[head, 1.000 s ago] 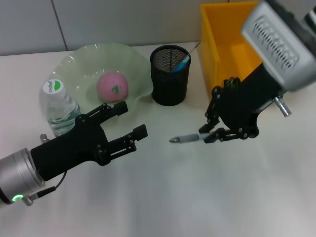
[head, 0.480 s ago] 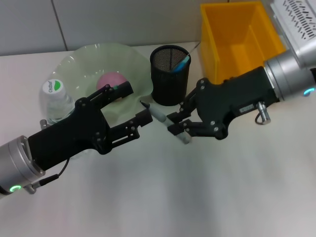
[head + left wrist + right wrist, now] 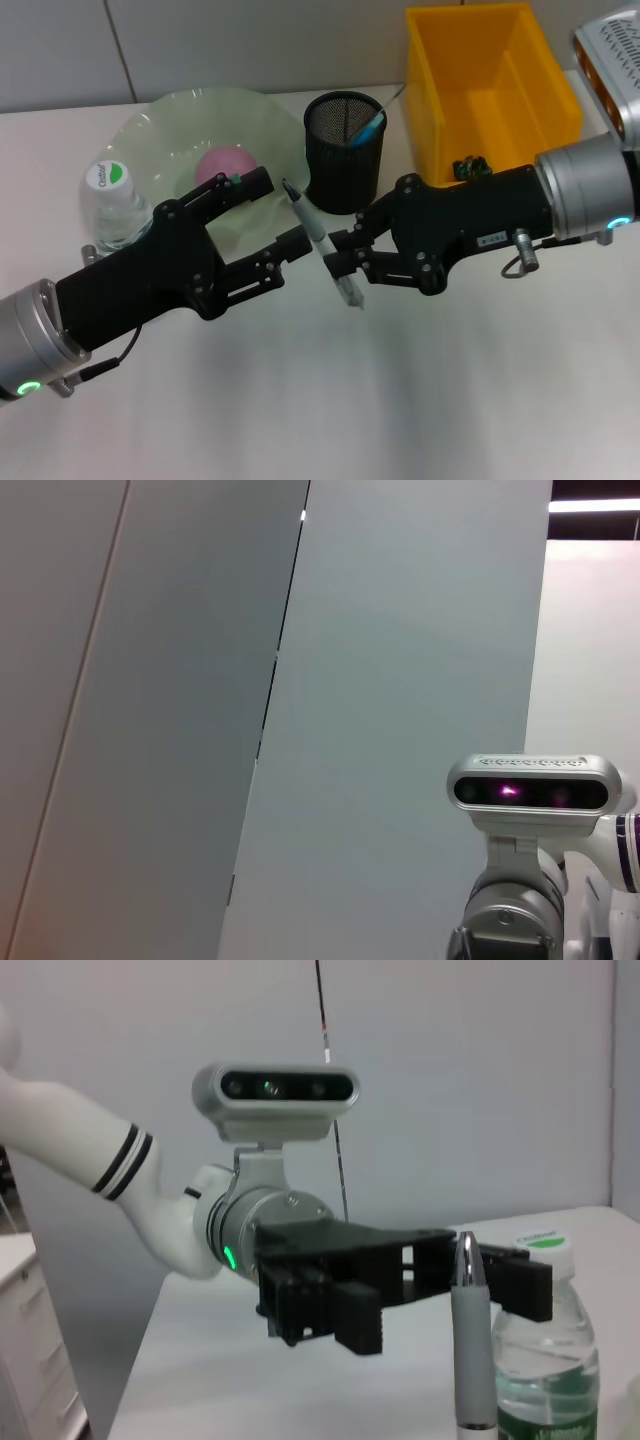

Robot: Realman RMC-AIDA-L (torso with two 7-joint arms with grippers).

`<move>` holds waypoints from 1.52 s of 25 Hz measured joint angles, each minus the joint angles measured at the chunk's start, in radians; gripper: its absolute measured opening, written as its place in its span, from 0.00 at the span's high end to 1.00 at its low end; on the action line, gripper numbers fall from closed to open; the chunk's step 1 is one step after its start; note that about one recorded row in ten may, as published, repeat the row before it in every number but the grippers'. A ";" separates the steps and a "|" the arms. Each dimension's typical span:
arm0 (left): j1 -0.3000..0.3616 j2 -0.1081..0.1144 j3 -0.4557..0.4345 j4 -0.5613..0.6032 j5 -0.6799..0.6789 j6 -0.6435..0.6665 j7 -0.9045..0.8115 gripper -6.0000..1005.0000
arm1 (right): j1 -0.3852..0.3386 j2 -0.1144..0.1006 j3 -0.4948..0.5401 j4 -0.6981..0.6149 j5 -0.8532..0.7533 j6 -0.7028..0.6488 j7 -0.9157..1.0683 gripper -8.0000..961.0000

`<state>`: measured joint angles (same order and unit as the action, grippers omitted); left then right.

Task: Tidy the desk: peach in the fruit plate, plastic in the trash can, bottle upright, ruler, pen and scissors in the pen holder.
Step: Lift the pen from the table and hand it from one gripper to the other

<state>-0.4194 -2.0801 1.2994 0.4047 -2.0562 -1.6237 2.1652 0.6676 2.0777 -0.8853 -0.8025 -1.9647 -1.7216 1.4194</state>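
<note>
My right gripper point(image 3: 338, 256) is shut on a grey pen point(image 3: 322, 244) and holds it tilted above the table, in front of the black mesh pen holder point(image 3: 345, 152). My left gripper point(image 3: 270, 215) is open, with its fingers right beside the pen's upper end. In the right wrist view the pen point(image 3: 471, 1340) stands upright in front of the left gripper point(image 3: 400, 1282). The pink peach point(image 3: 226, 166) lies in the green fruit plate point(image 3: 165, 125). The water bottle point(image 3: 113, 207) stands upright at the left. The yellow bin point(image 3: 488, 80) holds a small dark item point(image 3: 470, 168).
A blue-tipped item point(image 3: 371, 124) sticks out of the pen holder. The bottle point(image 3: 543, 1345) shows behind the pen in the right wrist view. The left wrist view shows only a wall and my right arm with its camera. Bare table lies in front of both arms.
My right gripper has carried the pen left from near the bin and tipped it from flat to steeply tilted. My left gripper has risen toward it.
</note>
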 joint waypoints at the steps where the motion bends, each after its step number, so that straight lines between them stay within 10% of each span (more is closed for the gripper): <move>1: 0.000 0.000 0.000 -0.001 0.000 0.001 0.002 0.21 | 0.001 0.000 -0.002 0.013 0.011 0.007 -0.003 0.87; 27: -0.009 0.000 -0.003 -0.020 -0.029 0.018 0.027 0.22 | 0.044 0.004 -0.015 0.107 0.057 0.051 -0.030 0.87; 38: -0.012 0.000 0.000 -0.027 -0.029 0.024 0.027 0.57 | 0.046 0.005 -0.023 0.112 0.069 0.053 -0.031 0.87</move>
<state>-0.4314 -2.0800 1.2994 0.3775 -2.0848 -1.5997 2.1922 0.7140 2.0831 -0.9080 -0.6902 -1.8954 -1.6688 1.3882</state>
